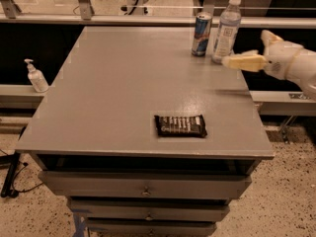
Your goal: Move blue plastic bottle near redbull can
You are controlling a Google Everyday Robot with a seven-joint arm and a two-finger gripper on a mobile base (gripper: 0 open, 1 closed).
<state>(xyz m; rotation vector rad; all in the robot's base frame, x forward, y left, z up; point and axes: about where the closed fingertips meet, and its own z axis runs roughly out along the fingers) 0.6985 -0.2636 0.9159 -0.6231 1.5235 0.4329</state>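
The blue plastic bottle, clear with a white cap and white label, stands upright at the far right of the grey table. The redbull can stands upright just left of it, a small gap between them. My gripper reaches in from the right at the table's right edge. Its pale tip is just right of the bottle's base and a little in front of it, not touching it, and it holds nothing.
A flat dark candy bar wrapper lies near the table's front edge. A small white pump-dispenser bottle stands on a ledge left of the table. Drawers sit under the tabletop. A rail runs behind the table.
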